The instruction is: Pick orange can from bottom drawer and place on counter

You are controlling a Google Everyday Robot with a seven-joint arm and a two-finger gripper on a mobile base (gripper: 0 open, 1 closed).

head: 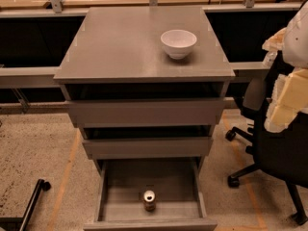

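The orange can (149, 200) stands upright at the front middle of the pulled-out bottom drawer (125, 182), exposed for a reach from above, while the gripper (288, 97) sits well up and right of that drawer, spread or closed I cannot tell, and the counter (120, 47) above it carries 1 white bowl (178, 43).

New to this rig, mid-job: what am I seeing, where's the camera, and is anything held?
One camera, mount unknown, looks down on a grey drawer cabinet. Its top, the counter, carries a white bowl. The bottom drawer is pulled open, with the orange can standing upright inside, near the front. The pale shape at the right edge appears to be the robot's gripper, up beside an office chair, well away from the can, which is not held.
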